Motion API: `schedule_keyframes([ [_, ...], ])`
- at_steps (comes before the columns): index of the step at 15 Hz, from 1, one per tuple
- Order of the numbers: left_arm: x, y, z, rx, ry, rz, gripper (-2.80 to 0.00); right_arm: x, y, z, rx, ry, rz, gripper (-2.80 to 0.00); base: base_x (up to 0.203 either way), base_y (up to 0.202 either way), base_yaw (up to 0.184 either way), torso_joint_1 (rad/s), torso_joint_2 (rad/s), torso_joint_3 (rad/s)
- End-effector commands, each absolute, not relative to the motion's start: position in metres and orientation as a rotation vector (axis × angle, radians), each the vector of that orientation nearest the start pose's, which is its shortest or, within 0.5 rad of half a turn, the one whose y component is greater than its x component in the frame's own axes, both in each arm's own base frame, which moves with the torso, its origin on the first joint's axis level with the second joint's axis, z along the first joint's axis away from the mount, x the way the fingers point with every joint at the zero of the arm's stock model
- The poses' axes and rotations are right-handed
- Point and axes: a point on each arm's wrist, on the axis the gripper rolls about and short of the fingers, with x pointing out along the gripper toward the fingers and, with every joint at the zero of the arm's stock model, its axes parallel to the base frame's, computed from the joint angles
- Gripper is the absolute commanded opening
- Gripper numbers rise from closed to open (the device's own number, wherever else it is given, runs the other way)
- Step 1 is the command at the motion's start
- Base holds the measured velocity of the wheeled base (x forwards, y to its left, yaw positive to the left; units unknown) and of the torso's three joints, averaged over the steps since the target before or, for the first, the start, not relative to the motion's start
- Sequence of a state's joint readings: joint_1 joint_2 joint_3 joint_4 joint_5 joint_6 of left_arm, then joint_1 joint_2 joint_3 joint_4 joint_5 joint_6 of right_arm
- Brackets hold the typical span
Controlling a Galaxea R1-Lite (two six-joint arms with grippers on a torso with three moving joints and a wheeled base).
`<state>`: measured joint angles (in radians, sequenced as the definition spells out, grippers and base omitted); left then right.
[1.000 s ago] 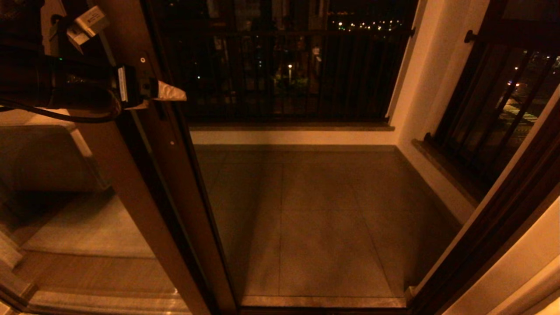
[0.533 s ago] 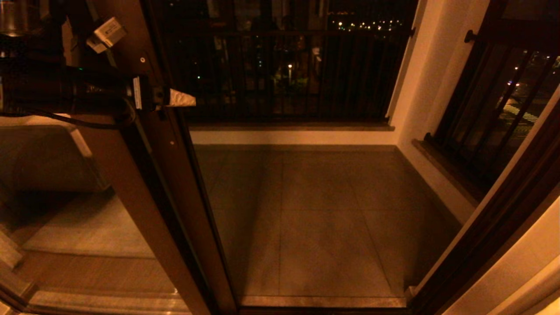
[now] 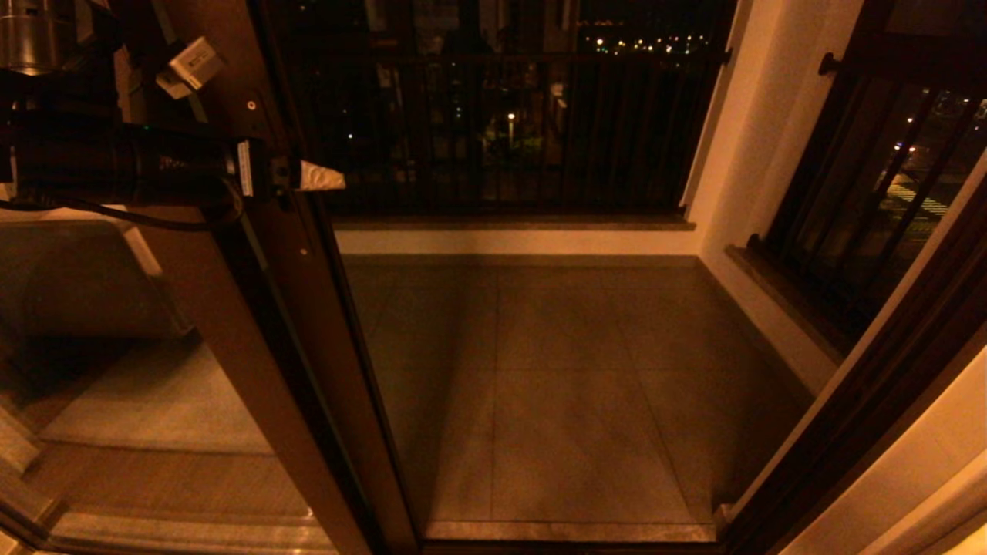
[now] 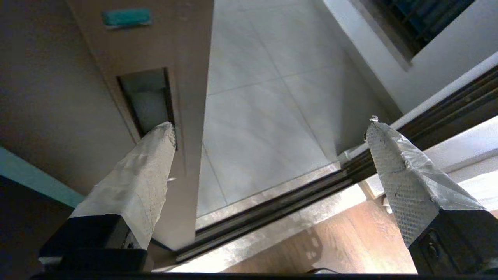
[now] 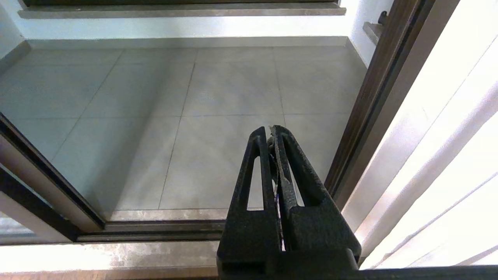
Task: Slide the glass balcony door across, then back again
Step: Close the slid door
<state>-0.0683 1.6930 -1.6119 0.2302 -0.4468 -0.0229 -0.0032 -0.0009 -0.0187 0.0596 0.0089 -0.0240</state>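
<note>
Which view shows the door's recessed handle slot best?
The left wrist view: the handle slot sits large in the door stile, one left gripper finger tip at it. In the head view the arm hides it; the right wrist view misses it.

The glass balcony door (image 3: 254,324) runs past the head view's top and bottom.

Left arm reaching in level from the left, high up, left gripper (image 4: 268,128) spread wide, 2 taped fingertips (image 4: 151,155) apart. Right gripper (image 5: 271,134) pointing downward, fingers pressed together.
</note>
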Motion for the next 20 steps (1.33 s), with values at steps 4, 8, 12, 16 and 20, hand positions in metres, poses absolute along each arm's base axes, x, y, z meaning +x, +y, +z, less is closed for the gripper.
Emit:
schedule_keyframes([
  [4, 0.312, -0.029, 0.321, -0.035, 0.311, -0.509, 0.0, -0.024, 0.0, 0.075, -0.024, 0.04, 0.007, -2.8, 0.0, 0.0, 0.0, 0.0, 0.0, 0.0],
  [8, 0.32, -0.031, 0.312, -0.027, 0.264, -0.52, 0.0, -0.024, 0.0, 0.075, -0.024, 0.041, 0.007, -2.8, 0.0, 0.0, 0.0, 0.0, 0.0, 0.0],
  [12, 0.32, -0.034, 0.311, -0.034, 0.267, -0.53, 0.0, -0.024, 0.0, 0.074, -0.024, 0.041, 0.007, -2.8, 0.0, 0.0, 0.0, 0.0, 0.0, 0.0],
  [16, 0.319, -0.04, 0.306, -0.026, 0.282, -0.552, 0.0, -0.024, 0.0, 0.075, -0.024, 0.041, 0.007, -2.8, 0.0, 0.0, 0.0, 0.0, 0.0, 0.0],
  [20, 0.318, -0.043, 0.306, -0.022, 0.282, -0.565, 0.0, -0.024, 0.0, 0.075, -0.024, 0.04, 0.007, -2.8, 0.0, 0.0, 0.0, 0.0, 0.0, 0.0],
])
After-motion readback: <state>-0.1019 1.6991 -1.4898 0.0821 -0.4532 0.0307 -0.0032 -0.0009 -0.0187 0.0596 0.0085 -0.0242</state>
